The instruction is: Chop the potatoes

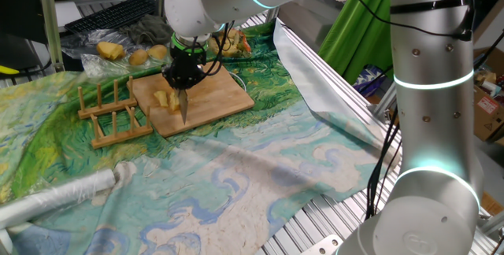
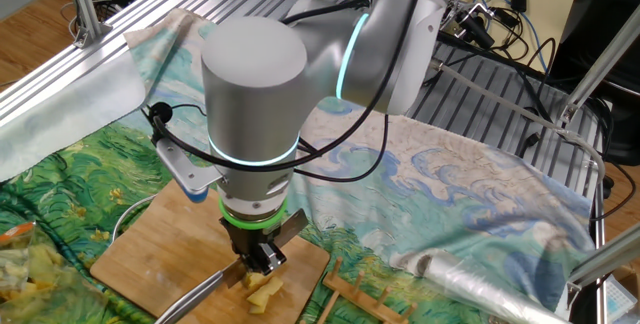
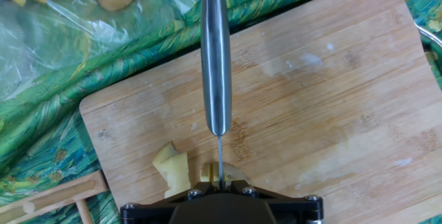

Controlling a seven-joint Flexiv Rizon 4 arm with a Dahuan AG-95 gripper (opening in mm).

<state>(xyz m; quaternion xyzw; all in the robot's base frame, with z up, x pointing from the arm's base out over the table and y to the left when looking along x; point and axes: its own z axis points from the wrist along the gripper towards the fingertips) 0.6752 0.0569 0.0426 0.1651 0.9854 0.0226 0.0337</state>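
A wooden board (image 1: 224,94) lies on the painted cloth. Pale-yellow potatoes (image 1: 164,98) lie in a few chunks near its left end. My gripper (image 1: 183,72) is shut on a steel knife (image 1: 183,107), which is held level over the board right beside the chunks. In the hand view the knife (image 3: 215,65) runs straight away from the gripper (image 3: 219,182), its thin blade edge down between two potato pieces (image 3: 174,169). From the other side, the gripper (image 2: 262,254) hangs low over the potatoes (image 2: 262,290) and the board (image 2: 150,254).
A wooden slotted rack (image 1: 110,115) stands just left of the board. A plastic bag with whole potatoes (image 1: 110,50) lies behind it. A rolled plastic sheet (image 1: 55,196) rests near the front left. A keyboard (image 1: 110,12) sits at the back.
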